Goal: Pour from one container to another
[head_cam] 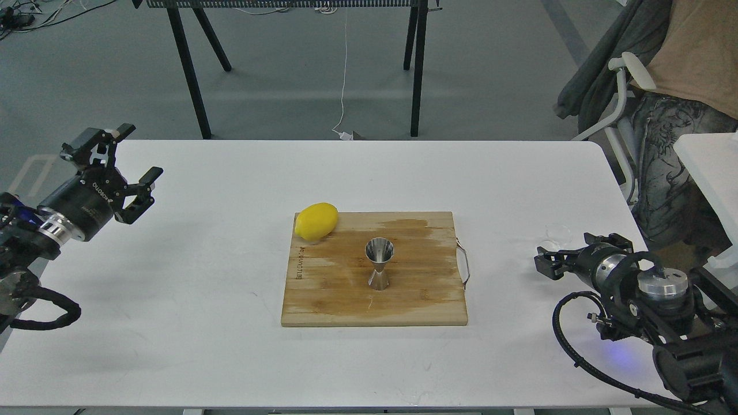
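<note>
The steel hourglass jigger (379, 268) stands upright in the middle of the wooden cutting board (323, 300). At the right side of the table sits the small clear glass cup (558, 231), faint against the white top. My right gripper (572, 251) is open, low over the table, right in front of the cup; its near finger (546, 264) covers the cup's base. Nothing is between its fingers. Far off at the table's left edge, my left gripper (137, 152) hangs open and holds nothing.
A yellow lemon (316, 221) lies on the board's back left corner. The board has a wet-looking darker patch and a metal handle (464, 265) on its right side. A chair with clothes (669, 86) stands beyond the table's right end.
</note>
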`<act>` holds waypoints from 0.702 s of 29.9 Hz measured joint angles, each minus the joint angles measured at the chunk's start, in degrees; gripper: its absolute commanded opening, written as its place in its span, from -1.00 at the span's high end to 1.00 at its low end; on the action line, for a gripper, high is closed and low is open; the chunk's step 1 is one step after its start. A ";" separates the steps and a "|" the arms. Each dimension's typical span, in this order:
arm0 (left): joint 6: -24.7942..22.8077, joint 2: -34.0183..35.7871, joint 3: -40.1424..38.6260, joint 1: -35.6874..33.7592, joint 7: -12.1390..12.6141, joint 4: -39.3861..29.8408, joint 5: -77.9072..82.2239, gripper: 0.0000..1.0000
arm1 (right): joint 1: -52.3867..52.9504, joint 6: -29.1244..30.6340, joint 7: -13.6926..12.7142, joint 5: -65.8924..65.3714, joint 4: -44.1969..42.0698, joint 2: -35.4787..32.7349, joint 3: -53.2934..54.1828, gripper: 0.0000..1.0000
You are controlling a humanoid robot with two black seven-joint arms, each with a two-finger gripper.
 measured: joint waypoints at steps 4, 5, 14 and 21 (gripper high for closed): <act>0.00 -0.01 0.00 0.00 0.00 0.02 0.00 -0.85 | 1.06 0.81 0.00 0.00 -1.75 0.38 -0.01 -0.97; 0.00 -0.01 0.00 0.00 0.00 0.02 0.00 -0.85 | 1.24 1.06 0.00 0.00 -2.19 0.56 0.00 -0.97; 0.00 -0.02 0.00 0.00 0.00 0.02 0.00 -0.85 | 2.76 3.75 0.00 -0.22 -6.01 2.15 -0.88 -0.94; 0.00 -0.02 0.00 0.00 0.00 0.02 0.00 -0.85 | 2.80 4.43 0.00 -0.82 -7.20 3.09 -1.13 -0.86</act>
